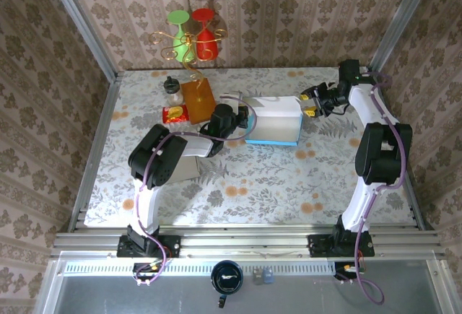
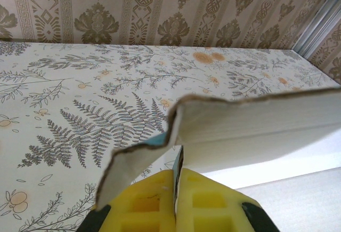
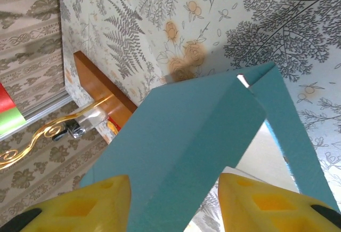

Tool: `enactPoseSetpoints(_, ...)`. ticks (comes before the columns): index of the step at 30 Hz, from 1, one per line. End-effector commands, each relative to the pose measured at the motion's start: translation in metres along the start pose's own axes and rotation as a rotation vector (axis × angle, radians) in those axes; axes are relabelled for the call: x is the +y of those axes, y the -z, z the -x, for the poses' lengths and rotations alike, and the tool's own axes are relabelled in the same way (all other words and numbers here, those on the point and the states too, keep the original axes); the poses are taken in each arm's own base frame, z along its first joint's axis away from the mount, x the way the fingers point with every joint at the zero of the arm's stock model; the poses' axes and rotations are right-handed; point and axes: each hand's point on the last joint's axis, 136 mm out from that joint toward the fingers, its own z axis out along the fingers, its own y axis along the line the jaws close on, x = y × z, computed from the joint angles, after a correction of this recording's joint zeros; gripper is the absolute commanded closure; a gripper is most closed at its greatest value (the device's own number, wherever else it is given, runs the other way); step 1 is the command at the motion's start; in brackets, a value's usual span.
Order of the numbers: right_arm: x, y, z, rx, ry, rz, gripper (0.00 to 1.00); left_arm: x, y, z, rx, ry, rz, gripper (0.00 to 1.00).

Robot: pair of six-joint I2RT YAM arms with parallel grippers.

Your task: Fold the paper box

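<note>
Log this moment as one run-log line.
left gripper: shut on paper box edge | right gripper: open, astride teal flap | stage: fold not yet finished

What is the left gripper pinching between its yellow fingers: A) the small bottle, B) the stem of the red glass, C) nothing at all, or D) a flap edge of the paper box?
D: in the left wrist view the left gripper is shut on a raw cardboard flap edge of the paper box.

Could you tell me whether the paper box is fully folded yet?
Partly folded: the white and teal paper box has a loose teal flap sticking out.
</note>
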Motion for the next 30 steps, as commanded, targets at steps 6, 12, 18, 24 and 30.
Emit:
enactPoseSetpoints(6, 0.005, -0.016, -0.009, 0.076, -0.011, 0.044, 0.54, -0.01, 0.003, 0.025, -0.036, -0.02, -0.026, 1.0)
enactPoseSetpoints(12, 0.009, -0.025, -0.026, 0.113, -0.033, 0.066, 0.52, -0.013, 0.001, 0.025, -0.036, -0.013, -0.035, 1.0)
enactPoseSetpoints(18, 0.009, -0.03, -0.034, 0.117, -0.052, 0.075, 0.53, -0.02, 0.001, 0.028, -0.038, -0.01, -0.054, 1.0)
enactPoseSetpoints(24, 0.004, -0.038, -0.039, 0.131, -0.046, 0.062, 0.56, -0.028, 0.002, 0.027, -0.034, -0.006, -0.089, 1.0)
enactPoseSetpoints(30, -0.009, -0.046, -0.048, 0.133, -0.004, 0.024, 0.6, -0.028, 0.007, 0.018, -0.029, 0.041, -0.118, 1.0)
